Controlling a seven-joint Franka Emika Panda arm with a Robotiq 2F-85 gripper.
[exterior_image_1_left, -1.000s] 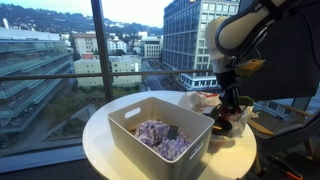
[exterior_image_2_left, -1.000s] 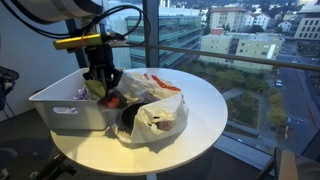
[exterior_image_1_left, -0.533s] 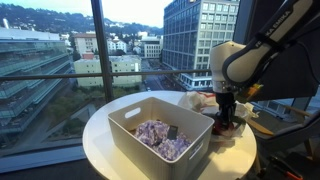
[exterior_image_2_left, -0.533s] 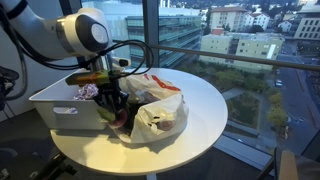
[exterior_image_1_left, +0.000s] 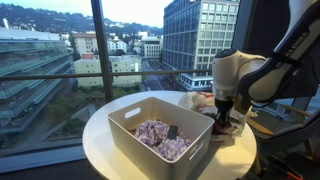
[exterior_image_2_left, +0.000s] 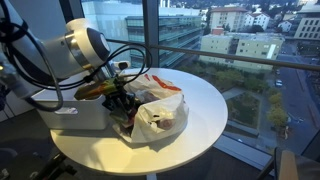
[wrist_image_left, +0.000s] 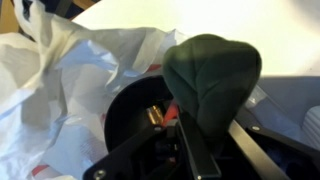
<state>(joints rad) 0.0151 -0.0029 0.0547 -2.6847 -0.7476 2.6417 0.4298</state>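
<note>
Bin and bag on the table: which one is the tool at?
The crumpled white plastic bag, not the rigid bin: the tool, shut on a dark green lump, hangs at the bag's mouth, beside the bin's wall.

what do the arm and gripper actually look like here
The arm is white with rounded, bulbous joints. Black cables loop along it, and an orange-yellow piece sits at the wrist. The gripper is black, with straight dark fingers.
</note>
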